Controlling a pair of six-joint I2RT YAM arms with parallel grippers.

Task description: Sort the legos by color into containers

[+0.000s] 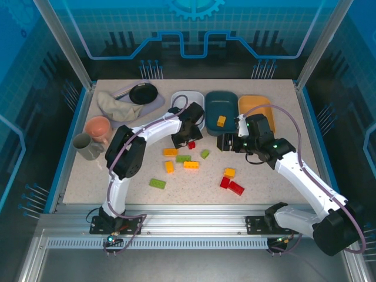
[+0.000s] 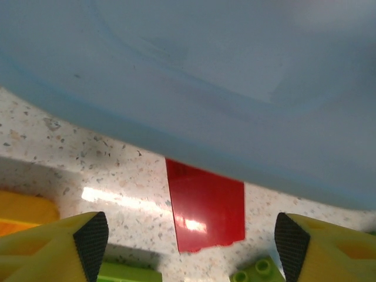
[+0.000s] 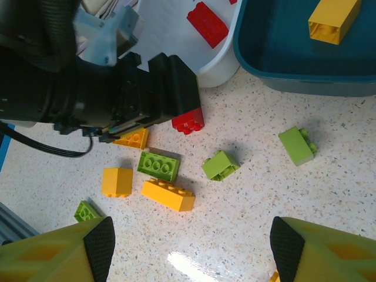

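Speckled bench (image 1: 194, 191), most legos (image 1: 191, 165) lying loose in the middle. My left hand (image 2: 191, 244) is spread wide over a red brick (image 2: 205, 208) right by the white tray (image 2: 205, 76). My right hand (image 3: 194, 249) is wide too, holding nothing, above the loose ones.

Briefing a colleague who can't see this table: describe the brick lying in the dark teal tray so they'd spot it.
Three trays line the table's far edge; the dark teal tray is the middle one. Near its front rim lies one yellow-orange brick, alone in that tray, while the other yellow bricks lie loose on the table.
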